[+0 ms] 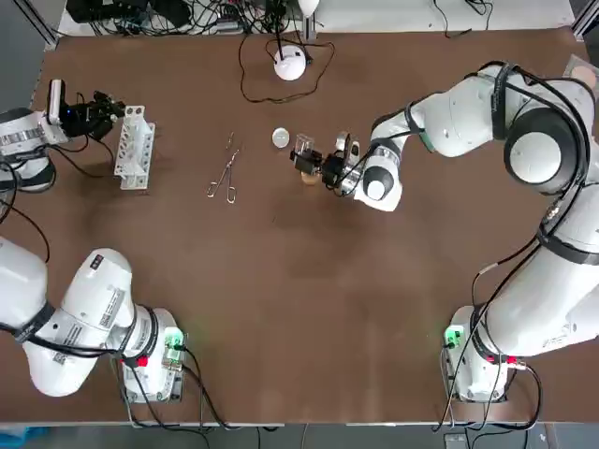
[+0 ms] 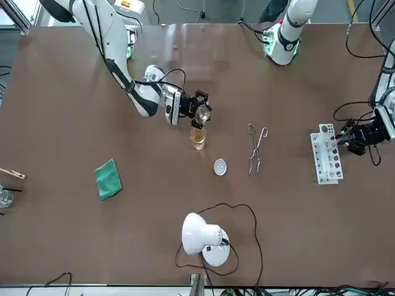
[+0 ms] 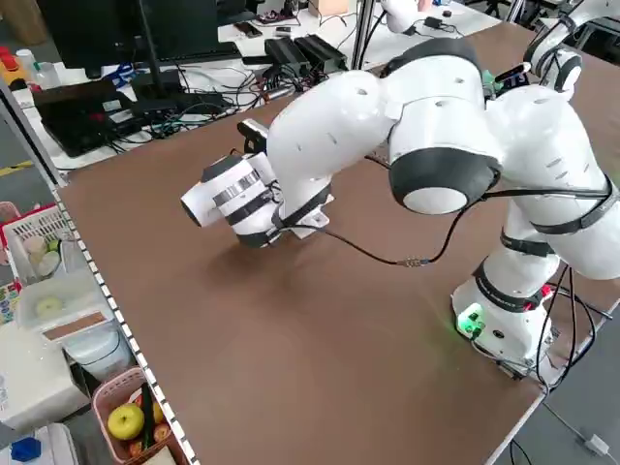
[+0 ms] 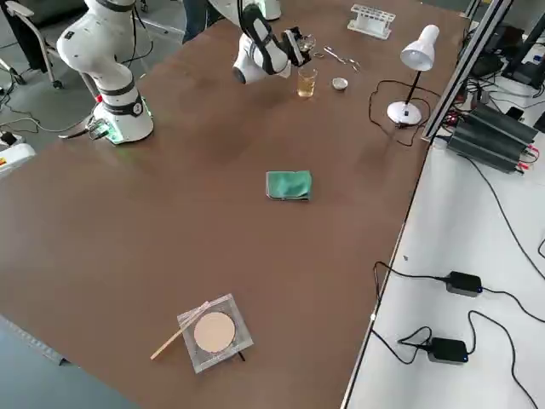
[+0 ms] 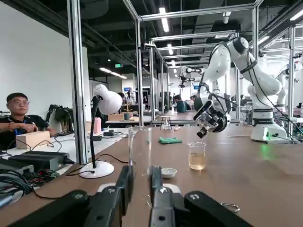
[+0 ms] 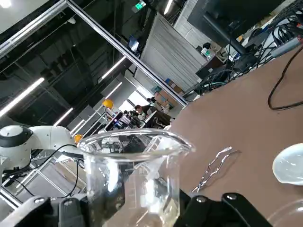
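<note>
Front view: right pincer [image 2: 201,111] clamps a clear beaker [image 6: 135,179] above the amber beaker [image 2: 197,138], apparently pouring, needing gentle tipping next; left pincer [image 5: 138,172] grips a tube [image 5: 139,146].

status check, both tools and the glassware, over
Right tool shut on clear beaker, raised close by the beaker of amber liquid. Left tool shut on glass tube, beside the rack. Tongs and small dish lie apart nearby.

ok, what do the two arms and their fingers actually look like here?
Both are glossy white with rounded shells and dark grey joint bands. The right arm and left arm each stand on a base with a green light, with black cables running along them. The right gripper and left gripper are black, with black fingers. The left arm carries a small printed label.
</note>
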`<state>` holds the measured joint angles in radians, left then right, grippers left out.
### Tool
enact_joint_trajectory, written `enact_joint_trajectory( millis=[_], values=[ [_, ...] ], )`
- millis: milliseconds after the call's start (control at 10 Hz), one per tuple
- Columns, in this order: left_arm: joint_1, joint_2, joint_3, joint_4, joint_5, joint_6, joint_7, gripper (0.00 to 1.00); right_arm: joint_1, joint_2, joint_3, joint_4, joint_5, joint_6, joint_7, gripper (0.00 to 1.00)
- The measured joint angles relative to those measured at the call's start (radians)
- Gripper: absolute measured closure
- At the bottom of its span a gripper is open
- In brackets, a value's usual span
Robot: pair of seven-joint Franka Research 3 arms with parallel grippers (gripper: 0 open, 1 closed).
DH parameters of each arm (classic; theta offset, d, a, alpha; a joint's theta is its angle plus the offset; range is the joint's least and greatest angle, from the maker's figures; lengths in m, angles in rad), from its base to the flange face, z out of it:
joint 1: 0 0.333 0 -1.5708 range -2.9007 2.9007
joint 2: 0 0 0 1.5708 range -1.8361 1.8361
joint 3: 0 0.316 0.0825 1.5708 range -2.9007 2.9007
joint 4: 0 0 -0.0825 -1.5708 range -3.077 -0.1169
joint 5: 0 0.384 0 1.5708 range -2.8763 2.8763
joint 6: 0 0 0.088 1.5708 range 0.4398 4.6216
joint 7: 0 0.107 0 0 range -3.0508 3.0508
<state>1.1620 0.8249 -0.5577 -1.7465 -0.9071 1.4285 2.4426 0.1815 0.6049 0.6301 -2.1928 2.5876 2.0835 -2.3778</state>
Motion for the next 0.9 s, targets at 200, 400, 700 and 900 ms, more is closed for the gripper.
enact_joint_trajectory(
  millis=[200,400,700,900],
  values=[
    [-0.001,0.018,0.0,0.005,0.0,0.0,0.021,0.79,0.0,0.006,0.0,0.0,0.0,0.003,0.04,0.62],
    [-0.001,0.033,0.0,0.009,0.0,0.0,0.03,0.79,0.0,0.006,0.0,0.0,0.0,0.013,0.071,0.62],
    [-0.001,0.074,0.0,0.025,0.001,0.0,0.033,0.79,0.001,0.006,0.004,0.0,0.004,0.034,0.111,0.62],
    [-0.001,0.077,0.0,0.035,0.003,-0.005,0.033,0.79,0.002,0.006,0.01,0.0,0.008,0.053,0.143,0.62]
  ],
)
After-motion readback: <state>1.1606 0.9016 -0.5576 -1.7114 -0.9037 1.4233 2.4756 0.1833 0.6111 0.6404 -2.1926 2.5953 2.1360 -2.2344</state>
